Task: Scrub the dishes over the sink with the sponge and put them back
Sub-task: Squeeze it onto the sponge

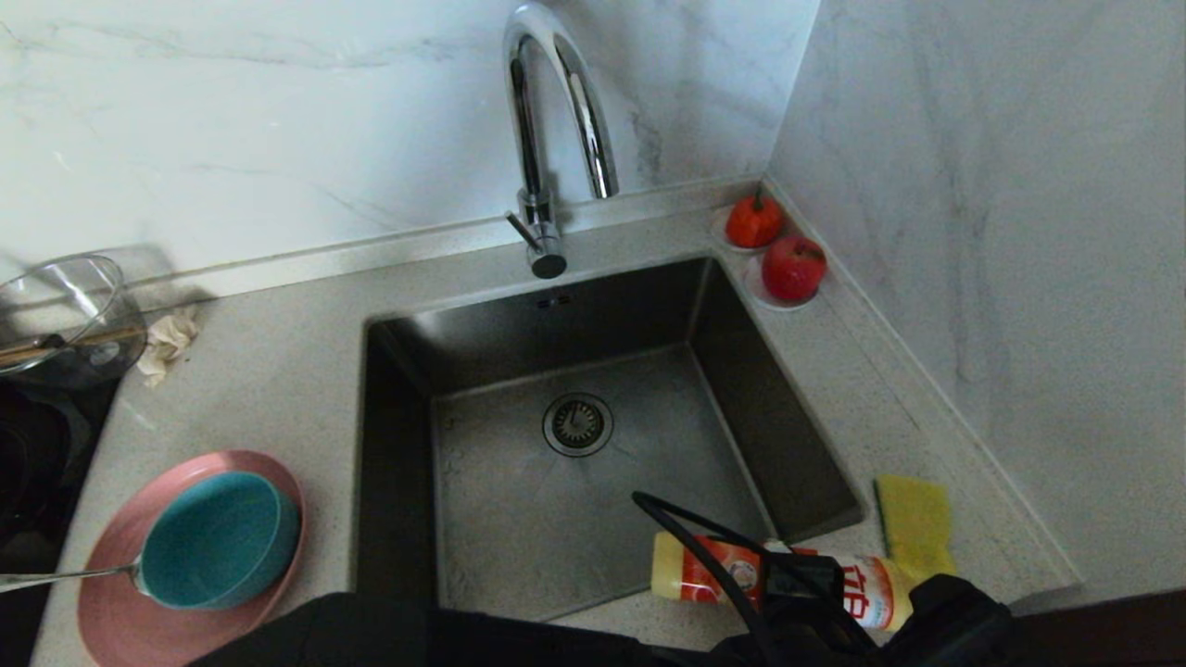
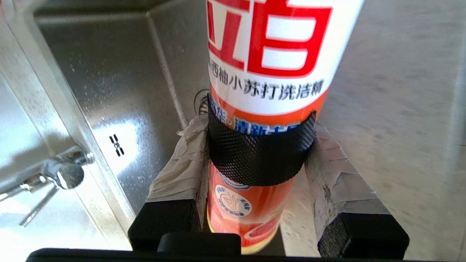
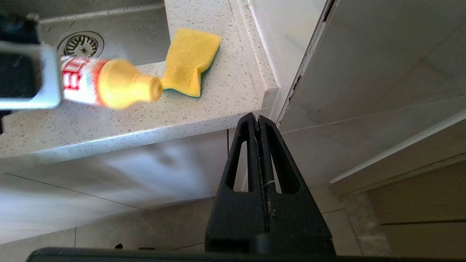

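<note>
Sideways, left claw point(image 2: 255, 153) grips detergent bottle point(image 1: 741, 574) near sponge point(image 1: 915, 523).

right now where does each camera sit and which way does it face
head: high up, facing down at the sink; left arm at the lower edge.
left wrist: behind the left end effector, which clamps the detergent bottle.
right wrist: above counter height, facing floor and cabinets; shut right end effector.
shared: sponge, bottle, drain.

White marble-veined wall panels point(image 1: 973, 232) were seen meeting in a corner behind a speckled grey countertop point(image 1: 278, 371). Below the counter edge, pale cabinet fronts point(image 3: 364, 91) and a light tiled floor point(image 3: 91, 225) were lit softly, with glare on the wall.
</note>
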Controlling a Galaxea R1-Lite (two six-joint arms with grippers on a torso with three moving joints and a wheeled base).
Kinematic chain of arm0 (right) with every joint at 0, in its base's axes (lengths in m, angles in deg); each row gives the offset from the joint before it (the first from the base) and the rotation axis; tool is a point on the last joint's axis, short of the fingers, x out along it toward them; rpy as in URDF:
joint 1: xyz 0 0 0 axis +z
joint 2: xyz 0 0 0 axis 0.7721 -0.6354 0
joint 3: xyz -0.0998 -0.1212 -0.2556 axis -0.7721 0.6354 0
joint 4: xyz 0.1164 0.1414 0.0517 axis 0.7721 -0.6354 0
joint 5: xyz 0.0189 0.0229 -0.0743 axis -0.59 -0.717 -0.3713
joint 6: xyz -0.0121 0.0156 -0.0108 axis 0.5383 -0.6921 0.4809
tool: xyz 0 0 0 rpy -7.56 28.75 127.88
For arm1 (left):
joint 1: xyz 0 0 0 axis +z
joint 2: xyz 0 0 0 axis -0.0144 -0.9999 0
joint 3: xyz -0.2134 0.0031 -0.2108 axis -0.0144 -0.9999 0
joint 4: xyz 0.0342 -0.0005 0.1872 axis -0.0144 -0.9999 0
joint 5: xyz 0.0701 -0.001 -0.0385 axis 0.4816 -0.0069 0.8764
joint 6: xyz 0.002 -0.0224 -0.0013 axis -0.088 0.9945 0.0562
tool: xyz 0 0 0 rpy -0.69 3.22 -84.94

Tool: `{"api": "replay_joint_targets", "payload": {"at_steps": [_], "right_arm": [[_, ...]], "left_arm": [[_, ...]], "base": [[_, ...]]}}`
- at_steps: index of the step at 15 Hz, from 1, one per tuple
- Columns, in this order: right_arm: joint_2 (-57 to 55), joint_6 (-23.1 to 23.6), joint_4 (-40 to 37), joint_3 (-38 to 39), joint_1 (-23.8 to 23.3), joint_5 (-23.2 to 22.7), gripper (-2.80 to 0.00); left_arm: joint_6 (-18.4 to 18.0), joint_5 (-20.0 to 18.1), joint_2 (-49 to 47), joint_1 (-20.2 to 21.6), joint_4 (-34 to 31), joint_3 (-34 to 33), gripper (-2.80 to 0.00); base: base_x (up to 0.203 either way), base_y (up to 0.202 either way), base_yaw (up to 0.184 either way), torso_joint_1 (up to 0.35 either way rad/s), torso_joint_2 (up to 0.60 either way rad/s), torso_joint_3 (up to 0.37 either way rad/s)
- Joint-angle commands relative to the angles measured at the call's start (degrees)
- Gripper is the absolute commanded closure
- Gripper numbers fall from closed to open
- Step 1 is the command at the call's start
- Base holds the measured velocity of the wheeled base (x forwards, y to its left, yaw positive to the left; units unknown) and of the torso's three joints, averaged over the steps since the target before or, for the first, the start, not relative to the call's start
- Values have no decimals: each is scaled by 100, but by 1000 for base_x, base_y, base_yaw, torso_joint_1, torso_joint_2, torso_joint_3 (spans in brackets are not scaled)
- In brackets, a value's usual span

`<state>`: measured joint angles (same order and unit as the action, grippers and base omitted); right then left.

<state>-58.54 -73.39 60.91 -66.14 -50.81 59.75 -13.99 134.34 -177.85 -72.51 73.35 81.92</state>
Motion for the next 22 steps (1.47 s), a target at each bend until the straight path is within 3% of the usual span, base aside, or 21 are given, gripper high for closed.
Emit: {"api": "replay_joint_targets", "payload": {"at_steps": [1, 6, 11, 16, 22], "right_arm": [[1, 0, 5, 1, 0, 2, 0], [1, 0, 5, 1, 0, 2, 0], [1, 0, 5, 1, 0, 2, 0], [1, 0, 5, 1, 0, 2, 0], [1, 0, 5, 1, 0, 2, 0]], "left_arm": [[-5, 37, -127, 121, 7, 281, 0], [-26, 54, -143, 162, -64, 505, 0], [-48, 561, -490, 170, -55, 1050, 0], [-144, 616, -889, 279, -107, 1644, 0], [-160, 625, -1014, 541, -84, 1675, 0]], "base": [[0, 0, 0, 0, 0, 0], [0, 0, 0, 0, 0, 0], [0, 0, 0, 0, 0, 0], [0, 0, 0, 0, 0, 0], [0, 0, 0, 0, 0, 0]]}}
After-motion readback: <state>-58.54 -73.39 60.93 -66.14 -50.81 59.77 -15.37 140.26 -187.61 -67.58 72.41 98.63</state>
